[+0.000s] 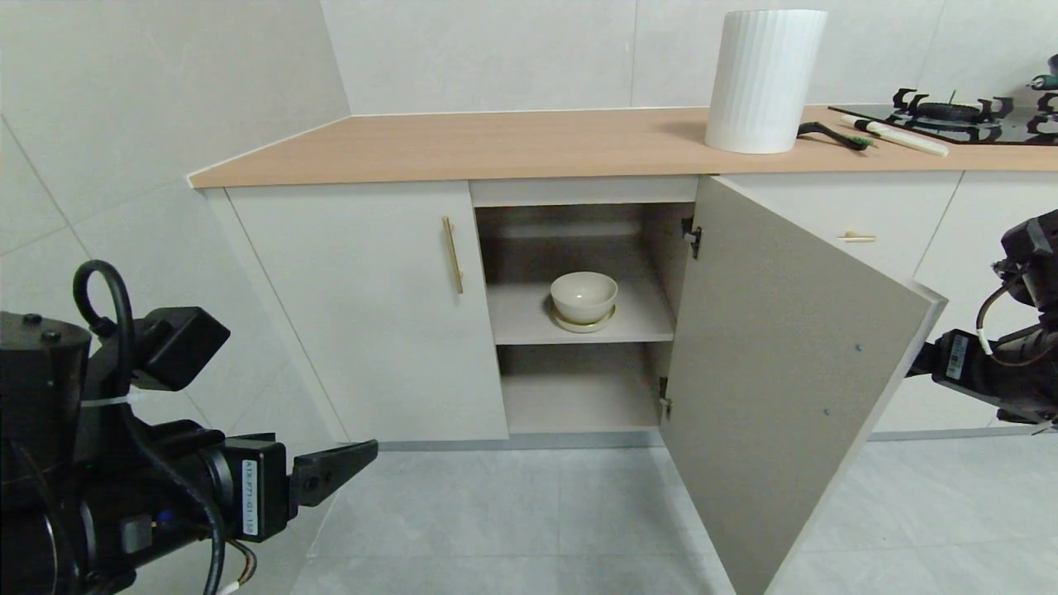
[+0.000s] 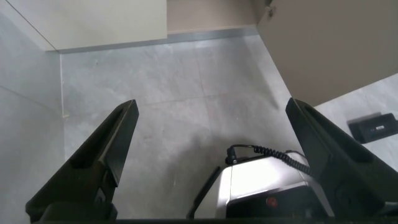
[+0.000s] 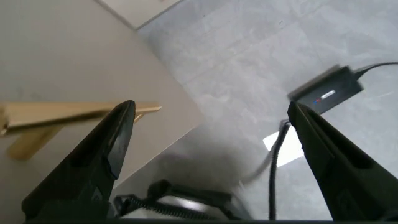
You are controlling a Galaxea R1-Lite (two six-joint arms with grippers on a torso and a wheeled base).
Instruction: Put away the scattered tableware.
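A cream bowl (image 1: 583,296) sits on a small plate (image 1: 583,323) on the middle shelf of the open cupboard (image 1: 579,248). The cupboard door (image 1: 777,364) is swung wide toward me. My left gripper (image 1: 347,464) hangs low at the left, over the floor tiles, open and holding nothing (image 2: 211,118). My right arm (image 1: 984,372) is behind the far edge of the open door. The right gripper (image 3: 211,118) is open, with the door's gold handle (image 3: 74,115) close by one finger.
On the wooden counter (image 1: 496,145) stand a tall white ribbed container (image 1: 764,78), a black-handled utensil (image 1: 835,135), a white-handled one (image 1: 893,135) and a gas hob (image 1: 959,111). The left door (image 1: 372,306) is closed. A black power adapter (image 3: 326,92) lies on the floor.
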